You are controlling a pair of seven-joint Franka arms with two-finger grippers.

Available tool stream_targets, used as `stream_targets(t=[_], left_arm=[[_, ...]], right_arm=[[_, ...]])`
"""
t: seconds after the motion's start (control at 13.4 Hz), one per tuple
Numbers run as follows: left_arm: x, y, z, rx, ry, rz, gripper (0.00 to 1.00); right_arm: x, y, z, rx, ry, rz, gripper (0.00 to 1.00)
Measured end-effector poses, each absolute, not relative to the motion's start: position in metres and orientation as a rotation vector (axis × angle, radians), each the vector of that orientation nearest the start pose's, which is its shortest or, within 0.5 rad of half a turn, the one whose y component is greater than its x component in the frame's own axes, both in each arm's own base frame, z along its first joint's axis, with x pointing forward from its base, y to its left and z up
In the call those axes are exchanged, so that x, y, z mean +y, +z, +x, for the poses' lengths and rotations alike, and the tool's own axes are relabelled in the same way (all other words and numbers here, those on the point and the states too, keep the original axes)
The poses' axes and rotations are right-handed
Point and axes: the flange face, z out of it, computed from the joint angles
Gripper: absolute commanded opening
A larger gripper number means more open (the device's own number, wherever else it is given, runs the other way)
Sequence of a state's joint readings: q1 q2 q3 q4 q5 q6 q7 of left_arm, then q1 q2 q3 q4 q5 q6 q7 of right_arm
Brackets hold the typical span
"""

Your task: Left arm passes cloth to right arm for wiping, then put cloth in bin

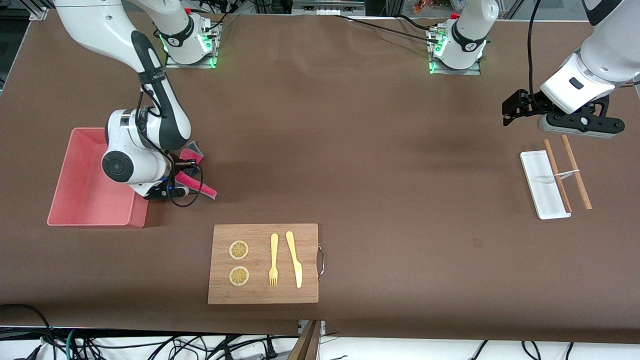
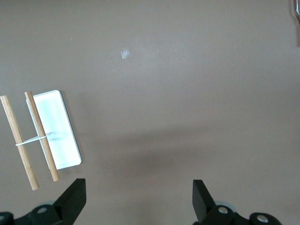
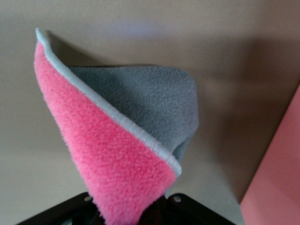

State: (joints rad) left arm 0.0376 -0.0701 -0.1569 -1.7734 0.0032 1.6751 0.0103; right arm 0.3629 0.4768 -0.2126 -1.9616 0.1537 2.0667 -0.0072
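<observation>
Nearest the camera lies a wooden cutting board with a fork, a knife and two lemon slices. Farther up the brown tabletop, the right pincer is clamped on the cloth, low, just beside the bin. The rag droops in loose folds, so it could snag the bin wall or spill outside. Waiting over the white tray and sticks, the left pincer hangs spread and empty. Cables trail along the table's edges.
</observation>
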Motion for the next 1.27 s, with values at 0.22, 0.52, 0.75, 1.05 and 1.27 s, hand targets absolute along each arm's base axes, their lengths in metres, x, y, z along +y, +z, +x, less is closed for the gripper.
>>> stream_targets(t=[0.22, 0.52, 0.75, 1.05, 1.27], left_arm=[[-0.066, 0.575, 0.533, 0.202, 0.043, -3.119, 1.0], [-0.066, 0.575, 0.533, 0.201, 0.043, -3.119, 1.0], [-0.063, 0.575, 0.533, 0.193, 0.043, -3.12, 1.0], [-0.062, 0.574, 0.534, 0.19, 0.045, -3.12, 1.0], [-0.062, 0.574, 0.534, 0.189, 0.046, -3.12, 1.0]], right_arm=[[0.144, 0.201, 0.558, -0.002, 0.557, -3.035, 0.0], [0.219, 0.202, 0.548, 0.175, 0.543, -3.005, 0.0], [0.278, 0.204, 0.542, 0.313, 0.543, -2.959, 0.0], [0.349, 0.218, 0.527, 0.493, 0.55, -2.927, 0.0], [0.385, 0.238, 0.521, 0.588, 0.549, -2.892, 0.0]])
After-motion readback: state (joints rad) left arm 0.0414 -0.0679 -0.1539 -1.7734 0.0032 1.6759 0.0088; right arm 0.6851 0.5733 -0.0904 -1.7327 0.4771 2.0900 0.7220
